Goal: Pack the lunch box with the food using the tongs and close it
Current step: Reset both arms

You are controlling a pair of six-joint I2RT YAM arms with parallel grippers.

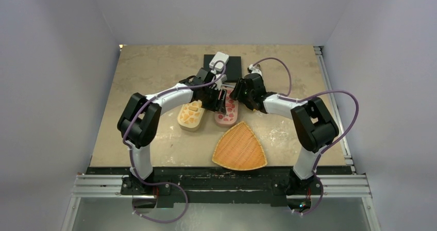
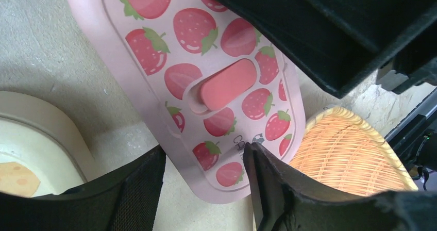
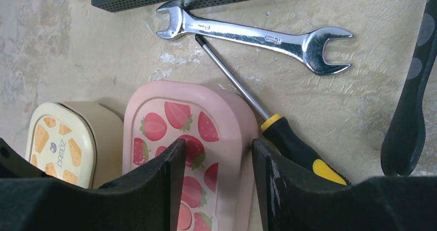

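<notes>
Left gripper (image 2: 205, 151) and right gripper (image 3: 217, 143), both with jaws apart and empty, are hovering over the pink box (image 1: 227, 112) just beyond the basket (image 1: 240, 149). We are judging its lid (image 2: 154, 45) already on, so we are advising pressing both ends down evenly until it seats.

Pink strawberry-print lunch box (image 2: 221, 81); orange woven basket (image 2: 345, 148).

The left arm (image 1: 154, 99) and the right arm (image 1: 288, 104) are built alike: smooth white link shells between bulky black joint housings. A thin purple cable (image 1: 330, 94) loops loosely along each. A white camera block (image 1: 220, 60) sits on the left wrist. The left claw (image 2: 203, 151) and the right claw (image 3: 217, 143) have broad matte-black fingers (image 2: 134, 190), faced with fine mesh-like texture.
</notes>
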